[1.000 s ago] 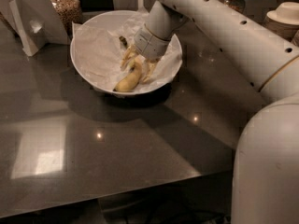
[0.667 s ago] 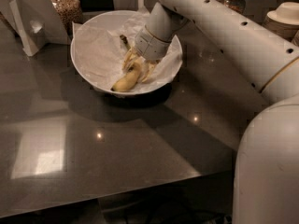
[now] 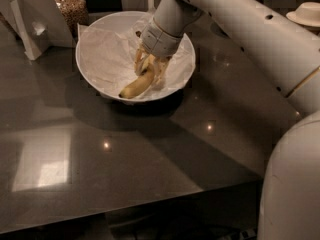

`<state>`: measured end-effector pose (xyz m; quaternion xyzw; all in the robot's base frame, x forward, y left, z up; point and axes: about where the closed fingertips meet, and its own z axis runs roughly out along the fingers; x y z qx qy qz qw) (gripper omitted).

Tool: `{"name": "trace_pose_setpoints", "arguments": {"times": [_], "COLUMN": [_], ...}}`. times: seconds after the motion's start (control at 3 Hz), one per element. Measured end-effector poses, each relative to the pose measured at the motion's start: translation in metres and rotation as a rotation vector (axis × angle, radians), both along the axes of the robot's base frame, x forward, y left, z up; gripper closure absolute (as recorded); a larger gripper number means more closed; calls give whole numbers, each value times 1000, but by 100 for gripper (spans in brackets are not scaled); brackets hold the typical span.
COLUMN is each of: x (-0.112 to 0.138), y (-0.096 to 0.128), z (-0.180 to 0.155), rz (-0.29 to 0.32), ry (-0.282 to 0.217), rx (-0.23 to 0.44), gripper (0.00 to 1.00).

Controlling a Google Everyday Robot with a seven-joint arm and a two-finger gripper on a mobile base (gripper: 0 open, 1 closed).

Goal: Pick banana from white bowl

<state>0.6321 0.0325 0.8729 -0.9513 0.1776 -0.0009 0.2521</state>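
A dark, glossy table (image 3: 100,174) fills the view, seen from above. At the far left, near the back edge, stands a white folded card (image 3: 27,26), and just to its right a clear jar (image 3: 72,6) of brown snack pieces. Right of these, toward the back of the table, sits the white bowl (image 3: 80,59), wide and round, lined with crinkled white paper (image 3: 107,54). The banana (image 3: 132,88) lies inside the bowl on the paper, toward the near rim, tilted with its lower tip pointing left and its upper end rising to the right. The gripper (image 3: 151,74) reaches down into the bowl from the upper right, directly over that upper end; its cream-yellow fingers (image 3: 162,70) sit on either side of the fruit and are closed onto it. The white arm (image 3: 260,39) slopes away to the right. A stack of small white bowls (image 3: 306,13) sits at the far right, and the robot's rounded white body (image 3: 295,184) fills the lower right corner.
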Motion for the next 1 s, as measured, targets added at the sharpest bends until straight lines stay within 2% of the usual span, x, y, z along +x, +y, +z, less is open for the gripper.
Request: {"name": "trace_pose_setpoints", "arguments": {"times": [0.33, 0.67, 1.0], "x": [-1, -6, -22], "y": [3, 3, -2], "z": [26, 62, 100], "rz": [11, 18, 20], "ry": [-61, -145, -225], "rx": [11, 29, 76], "gripper": [100, 100, 100]}}
